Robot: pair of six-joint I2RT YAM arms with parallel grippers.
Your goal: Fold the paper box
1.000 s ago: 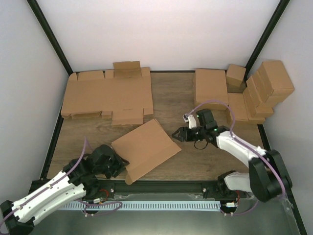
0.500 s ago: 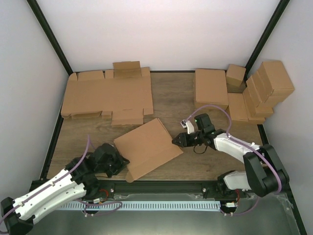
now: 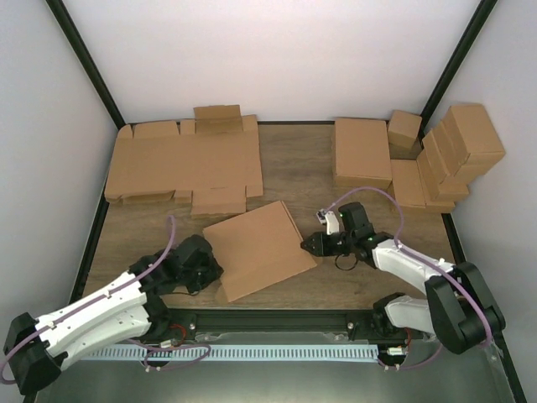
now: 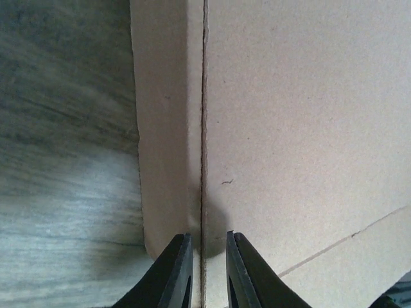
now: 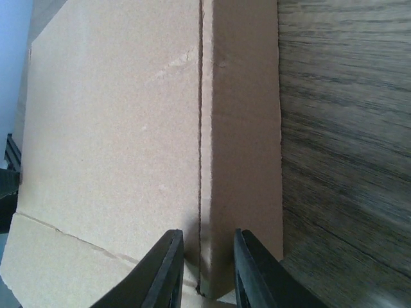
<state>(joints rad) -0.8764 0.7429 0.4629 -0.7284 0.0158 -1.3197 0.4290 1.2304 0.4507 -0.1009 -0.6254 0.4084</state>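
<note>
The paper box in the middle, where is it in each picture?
Top external: the paper box lies tilted at the middle of the wooden table, towards the near edge.
Left wrist: paper box fills middle and right, table at left.
Right wrist: paper box fills left and middle, table at right.
Shared landmark: the wood-grain table.

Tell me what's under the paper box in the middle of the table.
The paper box lies on the wooden table, and bare wood shows beside its edges. Whatever is directly beneath its brown panel is covered in every view, so nothing else can be confirmed there.
</note>
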